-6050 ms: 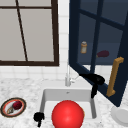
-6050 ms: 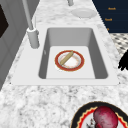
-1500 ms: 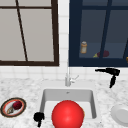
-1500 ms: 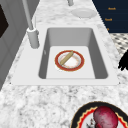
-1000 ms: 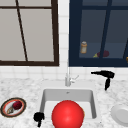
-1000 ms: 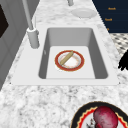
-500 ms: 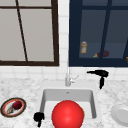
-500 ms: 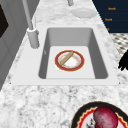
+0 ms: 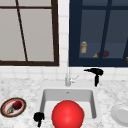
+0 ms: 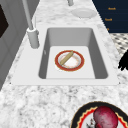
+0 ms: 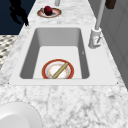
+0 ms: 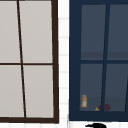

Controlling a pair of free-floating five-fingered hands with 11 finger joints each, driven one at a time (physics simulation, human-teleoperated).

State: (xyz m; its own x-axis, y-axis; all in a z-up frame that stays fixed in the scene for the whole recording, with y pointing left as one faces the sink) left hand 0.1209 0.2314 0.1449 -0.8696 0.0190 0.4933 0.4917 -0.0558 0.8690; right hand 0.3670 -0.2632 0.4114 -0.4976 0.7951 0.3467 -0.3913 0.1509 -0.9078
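My right hand (image 9: 96, 72) hangs open in the air just below the dark blue glass-door wall cabinet (image 9: 100, 32), right of the faucet (image 9: 68, 78), holding nothing; its top shows at the bottom of the upper view (image 12: 96, 125). The cabinet doors are closed, and an orange bottle (image 9: 83, 47) and a red item (image 9: 105, 53) stand behind the glass. My left hand (image 9: 38, 117) floats open at the sink's front left corner, also seen as the hand (image 10: 123, 62) and the hand (image 11: 18, 11) in the side views. A red-rimmed plate (image 10: 69, 60) with a stick lies in the sink (image 10: 100, 57).
A large red ball (image 9: 67, 115) covers the sink's middle in the front view. A patterned plate (image 9: 7, 108) with a red fruit (image 11: 48, 10) sits on the counter at the left, a white plate (image 9: 121, 114) at the right. A window (image 9: 27, 32) is at the upper left.
The cabinet door, open six seconds ago with my right hand at its handle, is closed. Over the last 1.5 seconds my right hand has drifted left towards the faucet. The left hand stayed still.
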